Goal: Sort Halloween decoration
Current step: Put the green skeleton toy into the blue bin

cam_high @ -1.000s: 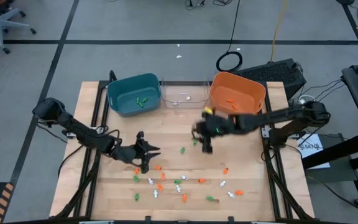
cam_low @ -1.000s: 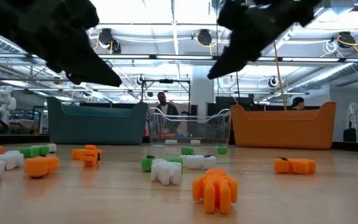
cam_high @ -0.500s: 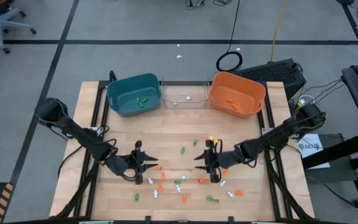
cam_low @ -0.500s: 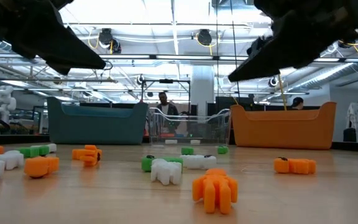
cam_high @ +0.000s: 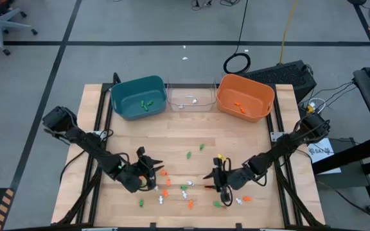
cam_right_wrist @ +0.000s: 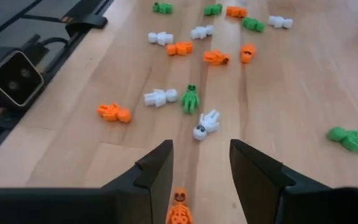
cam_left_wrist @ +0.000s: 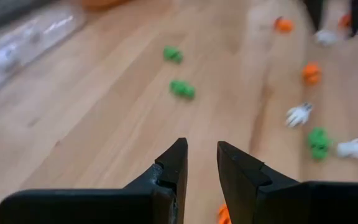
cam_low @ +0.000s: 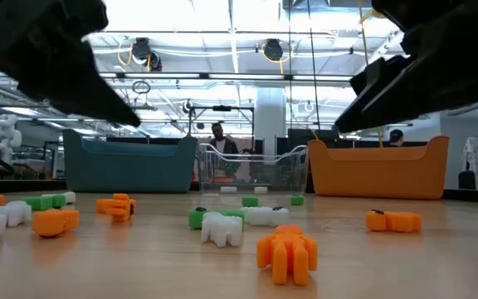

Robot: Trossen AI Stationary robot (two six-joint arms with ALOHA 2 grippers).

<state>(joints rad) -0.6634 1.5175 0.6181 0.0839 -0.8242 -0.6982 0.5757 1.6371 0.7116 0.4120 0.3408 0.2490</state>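
Several tiny orange, green and white trinkets (cam_high: 184, 189) lie scattered on the wooden table toward its near edge; they also show in the right wrist view (cam_right_wrist: 191, 99) and the low view (cam_low: 287, 253). My left gripper (cam_high: 151, 168) is open and empty, low over the left end of the scatter (cam_left_wrist: 201, 158); an orange trinket (cam_left_wrist: 224, 214) lies just under its fingertips. My right gripper (cam_high: 212, 179) is open and low over the right end (cam_right_wrist: 201, 155). An orange trinket (cam_right_wrist: 178, 214) lies on the table beneath its fingers; they are still well above it.
A teal bin (cam_high: 138, 97), a clear bin (cam_high: 190, 96) and an orange bin (cam_high: 245, 96) stand in a row along the far edge, each with a few trinkets inside. Two green trinkets (cam_high: 189, 154) lie apart at mid-table. Bare wood lies between the bins and the scatter.
My right gripper has travelled from mid-table in front of the orange bin toward the near edge and down to the right end of the scattered trinkets. My left gripper has shifted a little toward the near edge. The trinkets have stayed where they were.
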